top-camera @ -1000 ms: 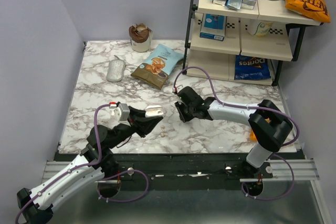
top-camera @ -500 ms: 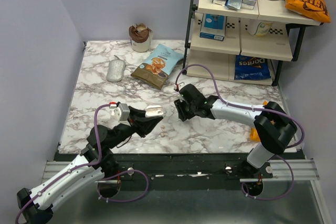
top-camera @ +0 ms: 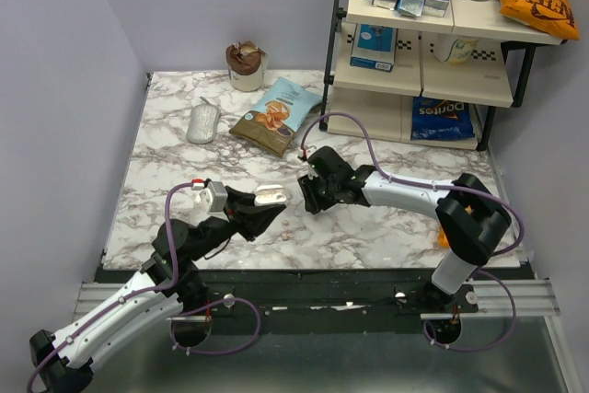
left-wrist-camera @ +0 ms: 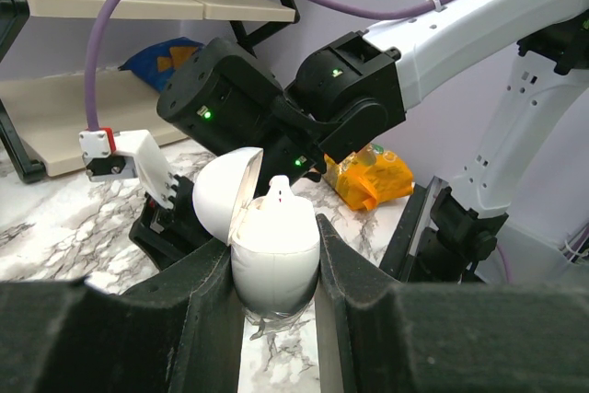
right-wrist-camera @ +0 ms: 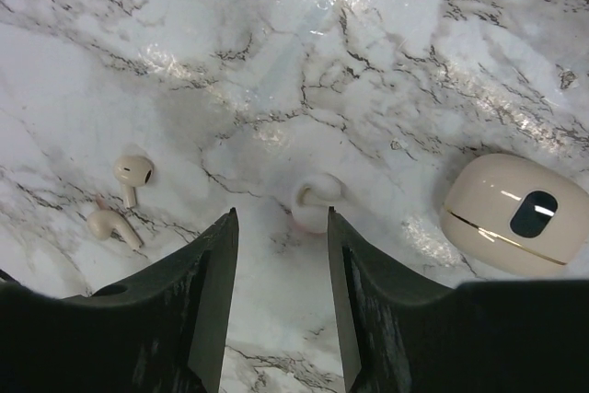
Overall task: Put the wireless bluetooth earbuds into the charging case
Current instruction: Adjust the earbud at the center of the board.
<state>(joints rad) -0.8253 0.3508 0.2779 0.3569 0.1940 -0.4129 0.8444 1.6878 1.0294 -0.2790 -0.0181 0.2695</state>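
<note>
The left gripper (left-wrist-camera: pixel 273 269) has its jaws clamped on the charging case (left-wrist-camera: pixel 274 236), held upright over the tabletop (right-wrist-camera: pixel 386 62). Its lid (left-wrist-camera: pixel 219 198) is swung open and one earbud stem (left-wrist-camera: pixel 281 192) pokes from inside. Just beyond, the right gripper (right-wrist-camera: pixel 279 223) points down, jaws parted and empty. The loose earbud (right-wrist-camera: pixel 316 202) lies straight ahead of their gap, stem seemingly crosswise, so the right gripper is far nearer it.

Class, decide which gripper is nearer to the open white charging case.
Left. The left gripper is shut on the charging case itself; the right gripper is apart from it, open above an earbud lying on the table.
</note>
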